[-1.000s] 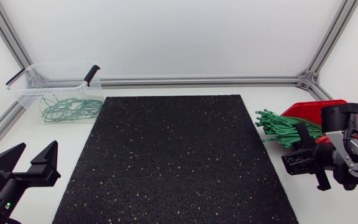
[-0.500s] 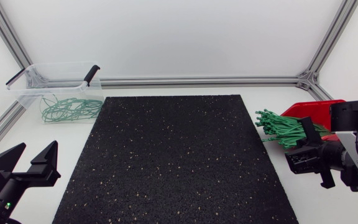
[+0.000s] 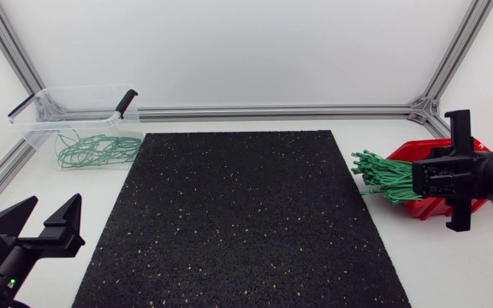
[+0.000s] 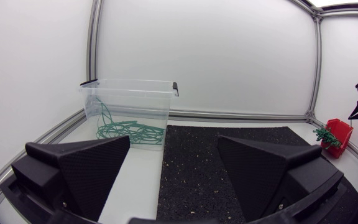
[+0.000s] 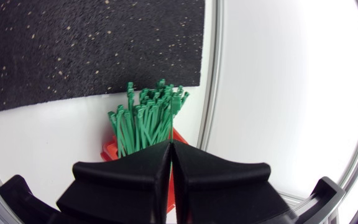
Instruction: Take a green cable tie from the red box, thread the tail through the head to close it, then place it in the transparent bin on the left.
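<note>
Dozens of green cable ties (image 5: 146,118) bristle from the red box (image 3: 418,154) at the right, just ahead of the right gripper (image 5: 171,147), whose fingers are pressed together, seemingly on a tie. At near left, the left gripper (image 4: 174,140) gapes wide.

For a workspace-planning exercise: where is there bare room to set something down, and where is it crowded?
Freest: the black mat, bare between the transparent bin and the green cable ties. Also the white table between bin and open left tool. Crowded: right of the mat, where ties spill from the red box beneath the shut right tool.
</note>
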Motion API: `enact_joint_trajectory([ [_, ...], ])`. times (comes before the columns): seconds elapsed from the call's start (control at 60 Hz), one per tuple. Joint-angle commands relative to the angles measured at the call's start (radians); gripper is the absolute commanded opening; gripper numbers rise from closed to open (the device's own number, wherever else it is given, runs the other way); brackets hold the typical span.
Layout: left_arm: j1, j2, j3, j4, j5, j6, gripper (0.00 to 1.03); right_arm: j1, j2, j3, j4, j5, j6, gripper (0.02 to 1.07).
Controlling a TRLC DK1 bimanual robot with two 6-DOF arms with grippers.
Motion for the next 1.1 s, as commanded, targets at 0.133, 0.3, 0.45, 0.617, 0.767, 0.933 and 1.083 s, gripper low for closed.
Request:
enact_joint_trajectory([
  [0.133,-0.002,-0.007,-0.036,-0.06,-0.01,-0.019,0.99,0.074,-0.052,0.057,0.002,0.023,0.166,0.08],
  [0.3,-0.002,-0.007,-0.036,-0.06,-0.012,-0.019,0.99,0.126,-0.087,0.11,0.006,0.031,0.273,0.08],
  [0.45,-0.002,-0.007,-0.036,-0.06,-0.012,-0.019,0.99,0.164,-0.102,0.179,-0.02,0.034,0.396,0.08],
  [0.617,-0.004,-0.007,-0.036,-0.06,-0.012,-0.019,0.99,0.243,-0.105,0.24,-0.181,0.034,0.58,0.08],
  [0.767,-0.007,-0.007,-0.036,-0.06,-0.012,-0.019,0.99,0.349,-0.065,0.295,-0.359,0.008,0.76,0.08],
  [0.933,-0.014,-0.007,-0.036,-0.06,-0.01,-0.019,0.99,0.359,-0.002,0.318,-0.443,-0.124,0.886,0.08],
  [1.083,-0.022,-0.007,-0.036,-0.06,-0.01,-0.019,0.99,0.364,0.079,0.341,-0.532,-0.272,0.962,0.08],
])
